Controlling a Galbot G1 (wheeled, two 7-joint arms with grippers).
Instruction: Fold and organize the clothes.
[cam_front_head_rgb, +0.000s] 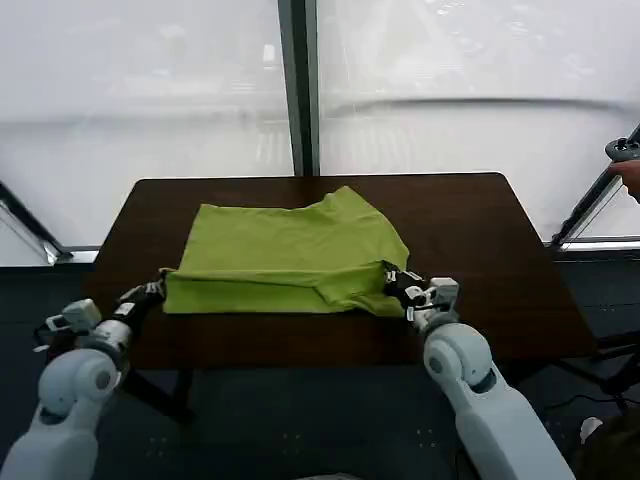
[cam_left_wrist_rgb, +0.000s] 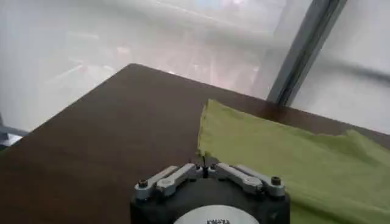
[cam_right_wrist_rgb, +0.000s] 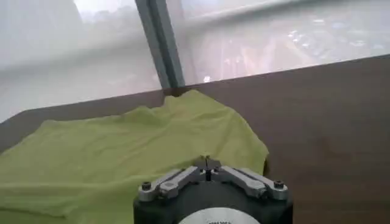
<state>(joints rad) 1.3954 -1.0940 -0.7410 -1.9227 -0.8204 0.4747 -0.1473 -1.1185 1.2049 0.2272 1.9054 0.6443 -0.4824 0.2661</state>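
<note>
Gripping the near corners of the lime-green T-shirt (cam_front_head_rgb: 288, 258), we stand at the dark table (cam_front_head_rgb: 480, 240) at centre frame in the head view, our left gripper (cam_front_head_rgb: 160, 287) at the garment's lower-left corner and our right gripper (cam_front_head_rgb: 393, 284) at its lower-right corner. In both wrist views, the left gripper (cam_left_wrist_rgb: 205, 165) and the right gripper (cam_right_wrist_rgb: 208, 162) show their fingers drawn together at the cloth's edge, so we judge each pinched shut on the fabric. The shirt (cam_left_wrist_rgb: 292, 158) lies partly folded, a doubled band running along its near edge, and sits in the middle of the tabletop, its peak reaching nearly to the far edge by the window. Its long axis runs left to right across the frame, with a rumpled peak pointing toward the upper centre. We judge the risk here as uneven travel: if one arm lifts or moves ahead of the other, the fold would skew and the doubled layer could slide open. A thin pinch might also catch only the top layer, leaving the lower sheet (cam_right_wrist_rgb: 122, 152) behind on the table.
</note>
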